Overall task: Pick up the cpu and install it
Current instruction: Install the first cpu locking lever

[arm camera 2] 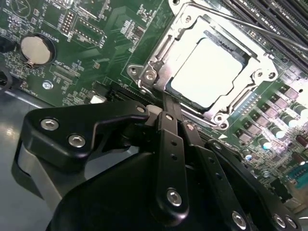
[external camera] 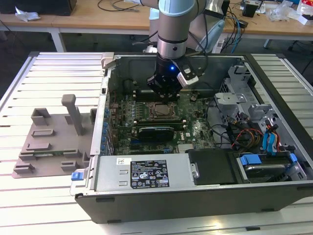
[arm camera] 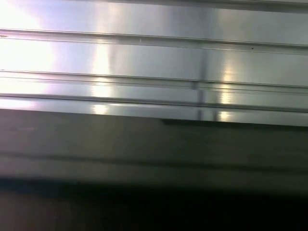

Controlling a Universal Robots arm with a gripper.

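Exterior view first: the gripper [external camera: 165,92] is hovering low inside the open computer case [external camera: 146,171], right over the socket [external camera: 160,110] on the motherboard [external camera: 195,128]. Second wrist view now: the cpu [arm camera 2: 209,72] is lying in the socket's metal frame, just beyond the fingertips, which are sitting pinched together and holding nothing. Risk, I'd say: dropping any lower, those fingers could scrape the chip or frame. First wrist view is showing ribbed metal panels [arm camera: 154,62].
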